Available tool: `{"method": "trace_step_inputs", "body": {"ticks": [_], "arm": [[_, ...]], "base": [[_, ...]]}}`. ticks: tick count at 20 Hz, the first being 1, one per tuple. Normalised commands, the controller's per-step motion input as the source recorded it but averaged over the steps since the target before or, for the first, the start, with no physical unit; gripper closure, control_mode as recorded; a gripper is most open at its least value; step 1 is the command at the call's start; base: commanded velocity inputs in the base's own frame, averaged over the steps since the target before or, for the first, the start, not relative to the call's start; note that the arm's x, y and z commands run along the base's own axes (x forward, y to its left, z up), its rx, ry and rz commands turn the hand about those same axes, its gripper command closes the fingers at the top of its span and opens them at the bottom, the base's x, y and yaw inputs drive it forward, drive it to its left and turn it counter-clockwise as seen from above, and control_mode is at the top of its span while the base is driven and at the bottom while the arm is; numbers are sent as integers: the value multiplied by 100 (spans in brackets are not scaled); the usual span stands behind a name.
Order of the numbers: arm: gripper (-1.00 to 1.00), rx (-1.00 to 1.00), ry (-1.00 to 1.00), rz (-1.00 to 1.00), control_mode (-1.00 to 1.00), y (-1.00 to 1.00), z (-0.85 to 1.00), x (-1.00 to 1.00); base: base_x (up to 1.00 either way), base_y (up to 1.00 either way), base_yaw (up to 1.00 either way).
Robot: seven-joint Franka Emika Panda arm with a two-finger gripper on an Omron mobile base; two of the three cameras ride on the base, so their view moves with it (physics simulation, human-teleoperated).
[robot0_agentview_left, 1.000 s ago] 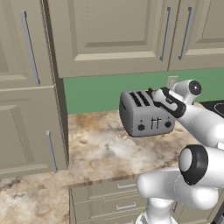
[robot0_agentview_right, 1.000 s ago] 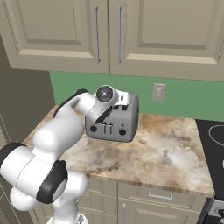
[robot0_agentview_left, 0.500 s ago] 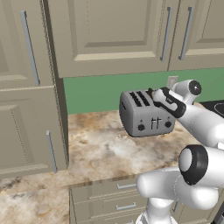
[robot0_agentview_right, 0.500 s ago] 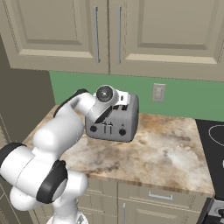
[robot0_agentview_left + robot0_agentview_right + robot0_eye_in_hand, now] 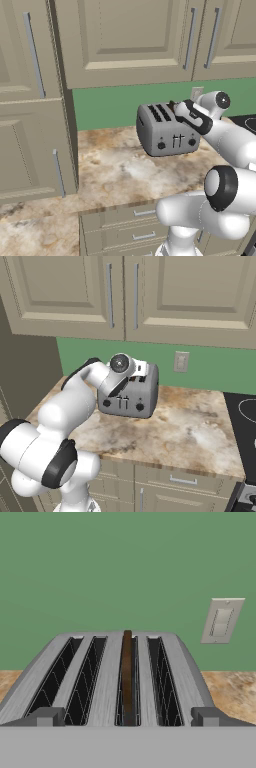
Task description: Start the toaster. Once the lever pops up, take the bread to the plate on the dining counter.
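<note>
1. Green wall and beige cabinets are filling the background behind a marbled worktop (image 5: 115, 165).
2. I am seeing my gripper (image 5: 176, 107) hanging over the toaster's top, right of centre in the left base view; I cannot tell how its fingers are set.
3. I am watching the toaster (image 5: 131, 396) sitting mid-frame, the bread (image 5: 127, 672) standing in its third slot.
</note>
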Motion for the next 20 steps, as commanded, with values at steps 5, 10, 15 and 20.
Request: {"method": "trace_step_inputs", "body": {"ticks": [5,10,15,20], "arm": [[-100,0,0,0,-100,0,0,0],[-100,0,0,0,-100,0,0,0],[-100,0,0,0,-100,0,0,1],[-100,0,0,0,-100,0,0,12]], "base": [[0,0,0],[0,0,0],[0,0,0],[0,0,0]]}}
